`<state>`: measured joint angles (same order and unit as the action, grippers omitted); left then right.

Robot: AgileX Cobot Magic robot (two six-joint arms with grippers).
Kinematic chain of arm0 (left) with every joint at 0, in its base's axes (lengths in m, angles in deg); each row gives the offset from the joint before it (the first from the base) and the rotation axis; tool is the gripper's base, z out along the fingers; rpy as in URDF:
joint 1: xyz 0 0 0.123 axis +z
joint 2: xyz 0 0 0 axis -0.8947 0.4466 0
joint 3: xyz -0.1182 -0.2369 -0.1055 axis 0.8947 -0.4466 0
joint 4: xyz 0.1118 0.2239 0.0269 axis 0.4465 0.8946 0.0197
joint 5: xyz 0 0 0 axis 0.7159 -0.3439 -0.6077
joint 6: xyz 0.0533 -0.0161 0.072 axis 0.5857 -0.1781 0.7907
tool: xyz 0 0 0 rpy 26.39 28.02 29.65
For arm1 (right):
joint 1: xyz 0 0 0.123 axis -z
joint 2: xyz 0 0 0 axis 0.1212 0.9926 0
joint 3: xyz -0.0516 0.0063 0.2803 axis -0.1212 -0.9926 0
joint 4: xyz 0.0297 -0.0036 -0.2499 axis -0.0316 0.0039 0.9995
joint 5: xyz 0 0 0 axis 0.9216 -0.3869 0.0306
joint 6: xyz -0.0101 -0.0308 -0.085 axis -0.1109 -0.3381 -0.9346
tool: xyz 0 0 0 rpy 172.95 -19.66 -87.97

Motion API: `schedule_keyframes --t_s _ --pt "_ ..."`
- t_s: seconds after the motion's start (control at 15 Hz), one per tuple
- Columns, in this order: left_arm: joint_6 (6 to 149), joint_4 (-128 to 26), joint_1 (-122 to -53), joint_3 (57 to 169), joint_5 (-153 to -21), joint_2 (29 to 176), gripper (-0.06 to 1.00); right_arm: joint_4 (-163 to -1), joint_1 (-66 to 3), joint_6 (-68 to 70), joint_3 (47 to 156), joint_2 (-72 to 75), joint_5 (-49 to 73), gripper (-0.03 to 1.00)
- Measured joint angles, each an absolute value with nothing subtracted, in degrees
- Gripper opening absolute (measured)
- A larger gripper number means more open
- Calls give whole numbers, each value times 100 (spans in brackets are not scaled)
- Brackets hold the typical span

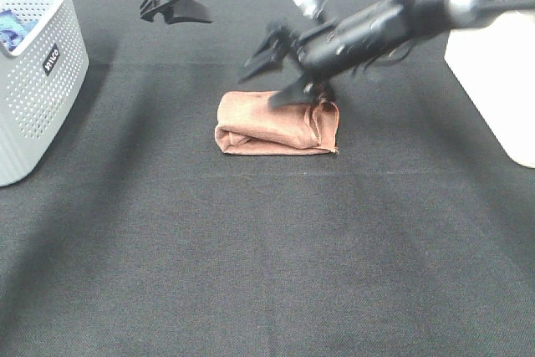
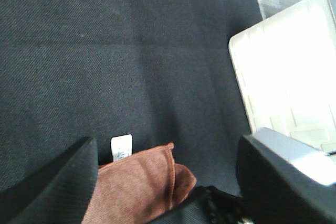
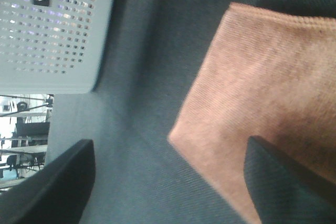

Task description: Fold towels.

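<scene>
A reddish-brown towel [image 1: 276, 127] lies folded into a small rectangle in the middle of the black table. My right gripper [image 1: 261, 88] hovers open just above the towel's far edge, one finger over its top; in the right wrist view the towel [image 3: 262, 87] shows only in the right part of the space between the spread fingers [image 3: 289, 182]. My left gripper [image 1: 227, 6] is open and empty, raised well behind the towel to the left. In the left wrist view the towel's corner [image 2: 142, 187] and its white tag [image 2: 122, 148] show between the spread fingers [image 2: 52, 187].
A grey perforated basket [image 1: 38, 89] with blue cloth inside stands at the left edge, and it also shows in the right wrist view [image 3: 52, 24]. A white container [image 1: 501, 73] stands at the right edge, and it shows in the left wrist view [image 2: 283, 72]. Black cloth covers the table [image 1: 267, 257].
</scene>
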<state>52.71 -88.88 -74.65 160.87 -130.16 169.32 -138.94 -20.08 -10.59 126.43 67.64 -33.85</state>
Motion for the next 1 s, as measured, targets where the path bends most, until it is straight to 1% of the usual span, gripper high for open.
schedule_keyframes --t_s 0.2,0.33,0.53,0.8,1.0 --pt "5277 -8877 -7459 16087 -13074 16926 70 -13728 -1859 -1008 12678 6890 -3333 74" --pt "5277 -8842 -7459 16087 -13148 16926 70 -13143 -1487 -681 12689 6890 -3247 74" --pt "5277 -8825 -7459 16087 -13177 16926 70 -12341 -1154 -332 12695 6890 -3225 74" --pt "5414 -8773 -7459 16087 -13366 16777 70 -11734 -1120 -177 12695 6557 -3207 74" --pt "5850 -8441 -7453 16087 -13813 16233 70 -11104 -1132 350 12695 5870 -3500 74"
